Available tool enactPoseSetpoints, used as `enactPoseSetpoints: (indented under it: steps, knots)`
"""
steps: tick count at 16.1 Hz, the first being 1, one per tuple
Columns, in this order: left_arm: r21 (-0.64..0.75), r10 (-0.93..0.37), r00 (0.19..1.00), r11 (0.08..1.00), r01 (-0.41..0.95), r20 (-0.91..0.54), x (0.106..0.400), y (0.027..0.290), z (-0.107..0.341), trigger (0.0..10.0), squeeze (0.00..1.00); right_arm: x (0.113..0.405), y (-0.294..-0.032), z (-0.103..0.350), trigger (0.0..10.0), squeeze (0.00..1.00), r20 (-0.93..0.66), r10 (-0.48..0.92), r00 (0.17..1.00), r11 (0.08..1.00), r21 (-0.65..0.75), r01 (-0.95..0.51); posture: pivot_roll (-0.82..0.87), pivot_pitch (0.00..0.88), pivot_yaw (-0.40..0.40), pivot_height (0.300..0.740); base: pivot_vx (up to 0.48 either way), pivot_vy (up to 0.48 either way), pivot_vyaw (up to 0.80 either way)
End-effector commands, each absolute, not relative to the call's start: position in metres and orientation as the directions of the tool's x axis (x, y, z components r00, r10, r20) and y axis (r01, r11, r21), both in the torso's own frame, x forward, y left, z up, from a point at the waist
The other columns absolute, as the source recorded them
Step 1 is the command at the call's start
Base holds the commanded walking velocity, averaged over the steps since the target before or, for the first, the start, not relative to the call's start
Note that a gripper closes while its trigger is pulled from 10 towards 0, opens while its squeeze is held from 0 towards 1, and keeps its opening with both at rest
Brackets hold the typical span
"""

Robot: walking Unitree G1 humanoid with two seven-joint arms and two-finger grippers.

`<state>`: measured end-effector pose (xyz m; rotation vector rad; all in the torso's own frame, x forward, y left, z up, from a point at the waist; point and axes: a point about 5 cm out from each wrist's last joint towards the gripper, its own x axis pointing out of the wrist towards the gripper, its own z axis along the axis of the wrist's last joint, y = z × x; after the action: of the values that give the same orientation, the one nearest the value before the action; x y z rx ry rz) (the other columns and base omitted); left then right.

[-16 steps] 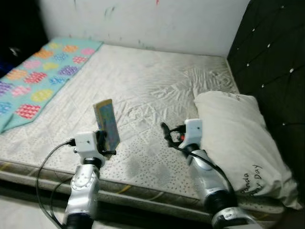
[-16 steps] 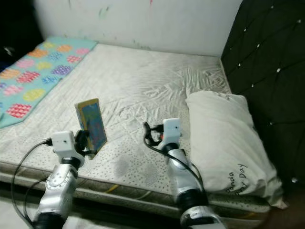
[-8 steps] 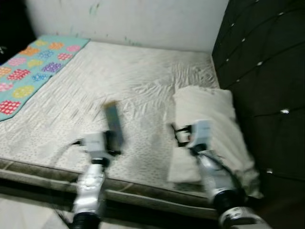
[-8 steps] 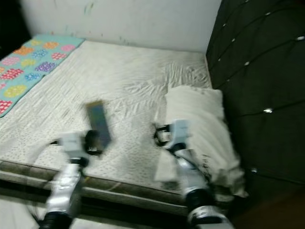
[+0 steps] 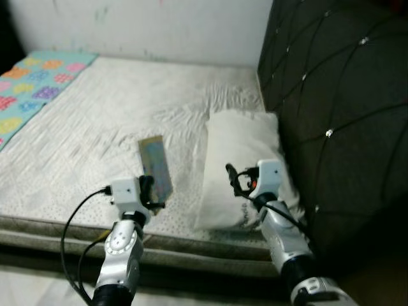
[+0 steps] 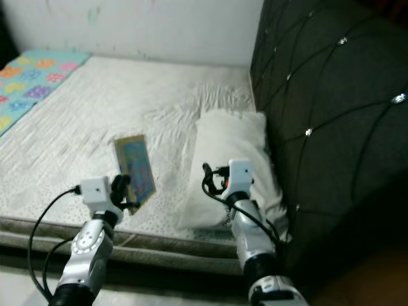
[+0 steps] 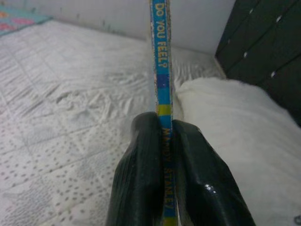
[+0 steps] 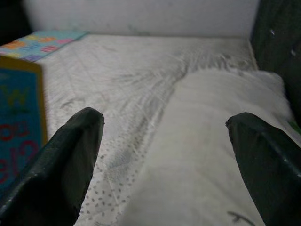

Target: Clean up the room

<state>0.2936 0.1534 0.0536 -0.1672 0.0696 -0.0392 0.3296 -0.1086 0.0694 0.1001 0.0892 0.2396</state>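
Head stereo pair: high, angled forward and down over the bed (image 5: pixel 95 115); pillow (image 5: pixel 239 153) centre, headboard (image 5: pixel 331 95) at right.
Left wrist camera: close, along its jaws, book spine (image 7: pixel 161 70) centre.
Right wrist camera: close, low over the pillow.
All four share mattress and pillow.

Thin blue-spined book (image 5: pixel 155 167) upright in left claw (image 7: pixel 164 141); white pillow (image 5: pixel 239 166) beside.

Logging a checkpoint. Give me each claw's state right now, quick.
Left claw: closed on a thin book, held upright over the bed.
Right claw: open, empty, above the pillow.
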Motion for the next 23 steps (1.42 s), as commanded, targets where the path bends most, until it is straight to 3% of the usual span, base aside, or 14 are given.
enactPoseSetpoints:
  steps: [1, 6, 15, 23]
  knots:
    - [-0.169, -0.049, 0.999, 0.985, 0.046, -0.017, 0.2980, 0.1528, 0.0634, 10.0, 0.00, 0.3306, -0.1085, 0.0705, 10.0, 0.00, -0.077, 0.246, 0.966, 0.965, 0.108, -0.237, -0.03, 0.000, -0.023, 0.740, 0.000, 0.000, 0.00]
    - [-0.180, -0.066, 0.998, 0.982, 0.064, -0.006, 0.2968, 0.1514, 0.0642, 10.0, 0.00, 0.3299, -0.1086, 0.0703, 10.0, 0.00, -0.077, 0.245, 0.966, 0.966, 0.109, -0.236, -0.04, 0.000, -0.022, 0.740, 0.051, 0.000, 0.00]
    - [-0.183, -0.068, 0.998, 0.981, 0.065, -0.012, 0.2964, 0.1514, 0.0634, 10.0, 0.00, 0.3297, -0.1084, 0.0703, 10.0, 0.00, -0.078, 0.244, 0.967, 0.965, 0.113, -0.235, -0.04, 0.000, -0.021, 0.740, 0.274, 0.000, -0.43]
    - [-0.179, -0.067, 0.998, 0.982, 0.063, -0.019, 0.2972, 0.1511, 0.0632, 10.0, 0.00, 0.3301, -0.1086, 0.0705, 10.0, 0.00, -0.079, 0.245, 0.966, 0.965, 0.113, -0.236, -0.04, 0.000, -0.020, 0.740, 0.000, 0.000, 0.00]
